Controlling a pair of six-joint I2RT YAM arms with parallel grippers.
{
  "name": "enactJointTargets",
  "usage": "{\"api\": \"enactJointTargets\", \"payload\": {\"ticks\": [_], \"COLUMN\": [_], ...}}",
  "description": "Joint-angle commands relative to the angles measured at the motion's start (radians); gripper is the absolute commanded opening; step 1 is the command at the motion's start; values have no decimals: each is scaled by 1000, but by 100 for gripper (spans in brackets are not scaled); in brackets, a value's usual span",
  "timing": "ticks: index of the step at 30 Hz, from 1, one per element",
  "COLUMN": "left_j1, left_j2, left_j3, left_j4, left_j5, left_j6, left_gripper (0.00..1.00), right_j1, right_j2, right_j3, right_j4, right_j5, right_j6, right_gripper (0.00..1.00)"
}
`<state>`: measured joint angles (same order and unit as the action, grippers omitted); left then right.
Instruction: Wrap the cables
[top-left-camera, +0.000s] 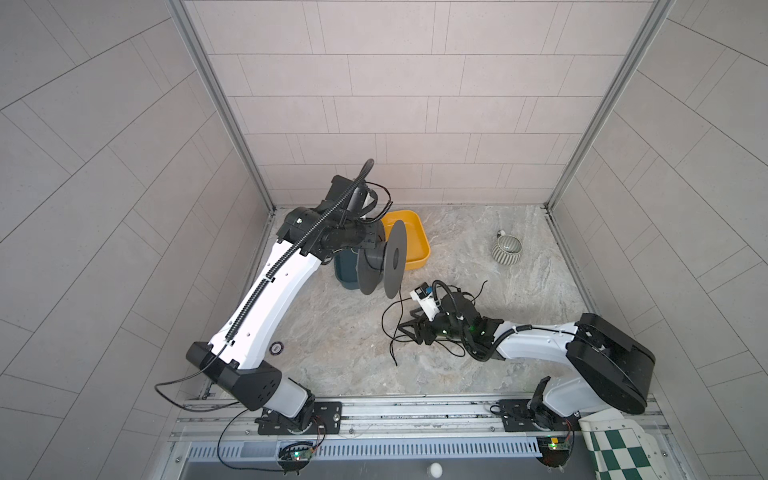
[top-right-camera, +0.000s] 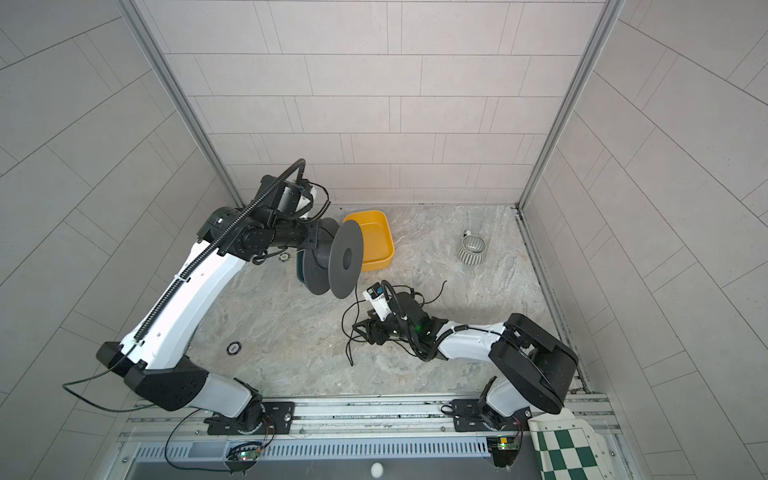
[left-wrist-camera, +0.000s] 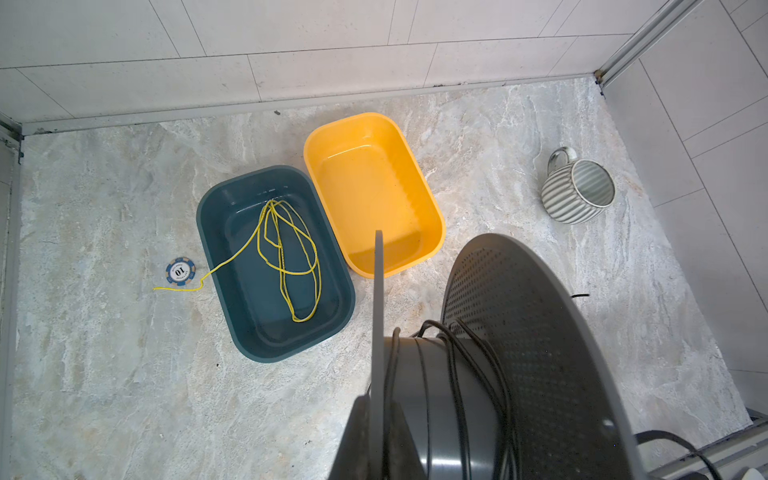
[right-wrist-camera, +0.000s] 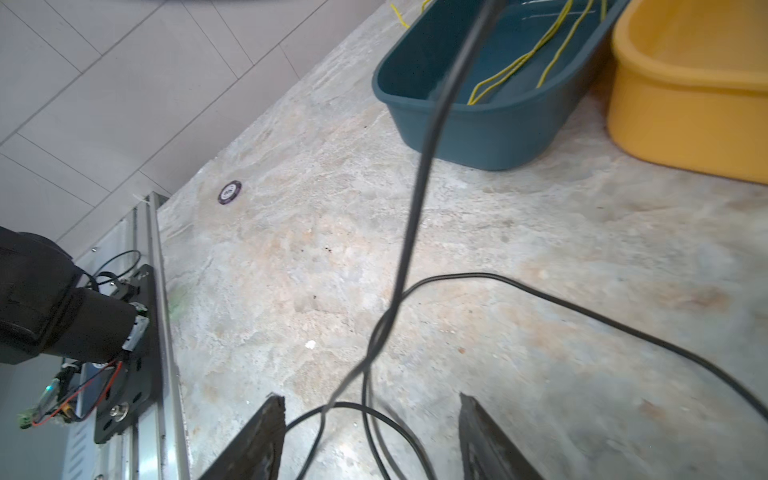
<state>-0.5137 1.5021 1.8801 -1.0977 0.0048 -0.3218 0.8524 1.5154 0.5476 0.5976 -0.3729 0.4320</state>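
Winding looks barely begun: the left pincer (left-wrist-camera: 376, 415), clamped shut on the rim of a grey spool (top-left-camera: 394, 266), holds it raised with a few turns of black cable (right-wrist-camera: 410, 232) on it. Most cable lies looped on the counter (top-left-camera: 332, 332), some between the spread, empty jaws of the right pincer (right-wrist-camera: 372, 399).

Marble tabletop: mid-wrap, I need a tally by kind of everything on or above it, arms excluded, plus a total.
Bins: 2 (teal bin, yellow bin)
Poker chips: 2 (blue-white chip, dark chip)
Striped mug: 1
Spool: 1
Black cable: 1
Yellow cord: 1
Total: 8
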Motion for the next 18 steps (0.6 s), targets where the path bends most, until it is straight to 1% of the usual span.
{"api": "enactJointTargets", "payload": {"ticks": [1,2,6,9,13,16,18], "left_j1": [-4,-3,-3,-4,0,7,14], "left_j2": [-39,-40,-43,-47,-48,-45,-42], "left_j3": [34,33,36,36,42,44,44], "left_j4": [45,47,46,48,45,45,47], "left_j5": [15,17,12,5,-10,-22,-39], "left_j6": [-22,-22,-23,-22,-18,-18,-33], "left_gripper": [0,0,0,0,0,0,0], "right_j1": [5,5,9,16,20,23,28], "right_j2": [63,86,167,190,179,148,112], "right_j3": [10,14,30,27,17,18,23], "right_j4": [198,228,315,342,323,269,201], "right_j5": [-40,-48,-54,-33,-3,20,41], "right_j6": [100,117,178,194,192,180,154], "right_gripper": [60,58,43,31,14,9,3]}}
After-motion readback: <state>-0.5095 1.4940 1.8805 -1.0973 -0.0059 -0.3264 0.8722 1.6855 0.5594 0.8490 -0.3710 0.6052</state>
